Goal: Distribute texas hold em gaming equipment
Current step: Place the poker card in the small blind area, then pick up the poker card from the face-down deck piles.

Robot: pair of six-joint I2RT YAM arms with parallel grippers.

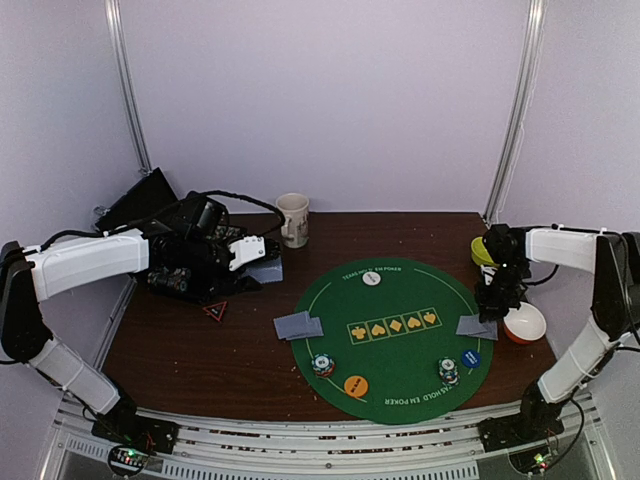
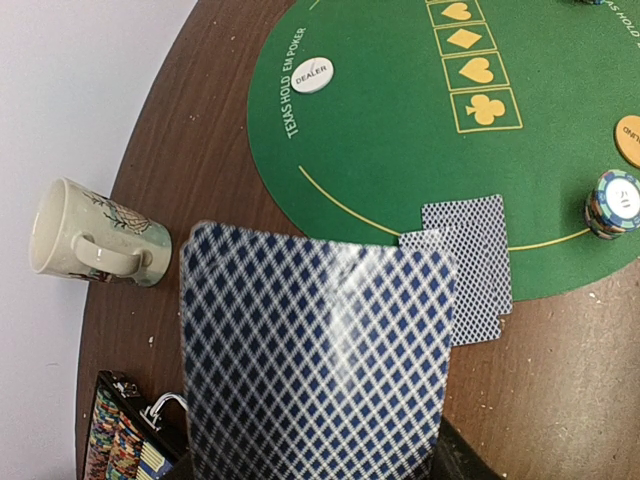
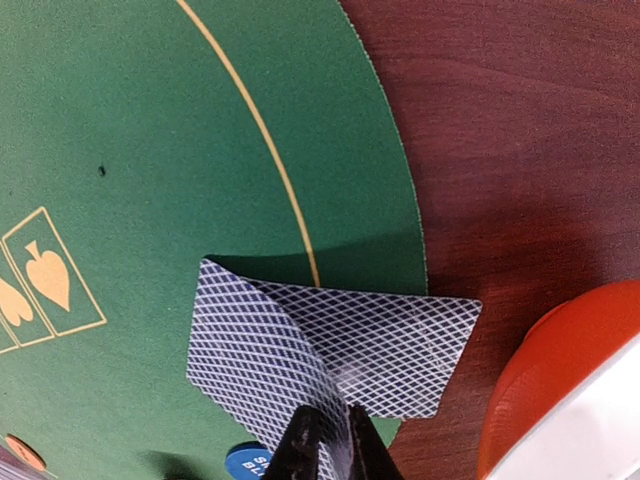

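Note:
A green poker mat (image 1: 390, 345) lies mid-table. My left gripper (image 1: 258, 258) hovers left of it, part open, holding a blue-backed playing card (image 2: 315, 350) that hides its fingers. Two cards (image 2: 480, 260) lie at the mat's left edge. At the mat's right edge my right gripper (image 3: 331, 412) pinches a bent card (image 3: 250, 340) that overlaps another card lying flat (image 3: 400, 340). On the mat sit two chip stacks (image 1: 322, 365) (image 1: 448, 371), an orange disc (image 1: 356, 385), a blue disc (image 1: 470, 357) and a white dealer disc (image 1: 371, 278).
A beige mug (image 1: 293, 218) stands behind the mat. A yellow-green bowl (image 1: 482, 250) and an orange-and-white bowl (image 1: 524, 323) sit close to the right arm. An open black chip case (image 1: 185, 275) lies under the left arm. A small red triangle (image 1: 215, 310) lies on the wood.

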